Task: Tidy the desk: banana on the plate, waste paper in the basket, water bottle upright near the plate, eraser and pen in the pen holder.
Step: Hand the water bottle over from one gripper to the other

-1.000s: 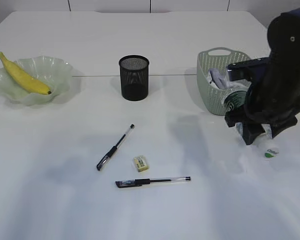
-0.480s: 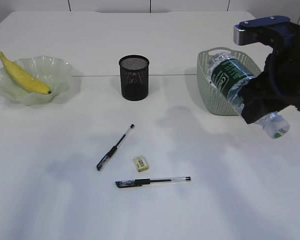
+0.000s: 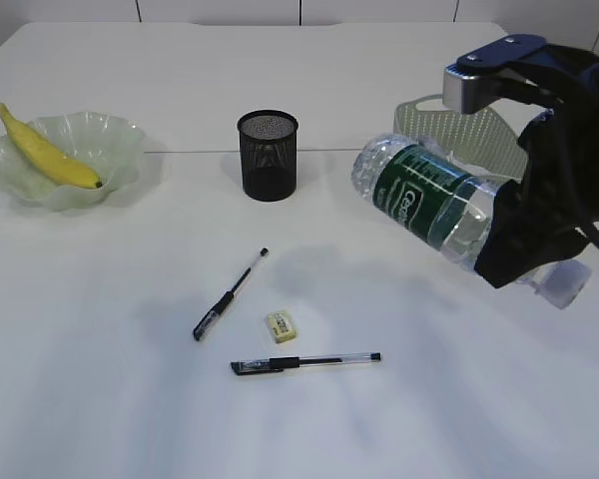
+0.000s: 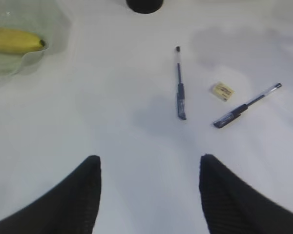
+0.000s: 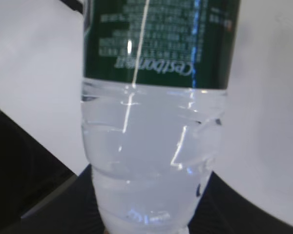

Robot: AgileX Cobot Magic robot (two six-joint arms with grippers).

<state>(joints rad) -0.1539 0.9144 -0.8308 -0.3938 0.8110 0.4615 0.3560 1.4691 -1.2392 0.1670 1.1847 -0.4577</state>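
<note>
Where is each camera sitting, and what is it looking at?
Exterior view: looks down at a slant across the desk; shows the right gripper holding the water bottle in the air, tilted.
Left wrist view: on the left arm, looks down past the open left gripper at two pens and the eraser.
Right wrist view: on the right arm, close up on the bottle.
Shared: exterior and left wrist views both show the banana, pens and eraser.

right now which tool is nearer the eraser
Left, as far as the views show. The left tool hangs open over the desk well short of the eraser; the right tool holds the water bottle well off to the side.
</note>
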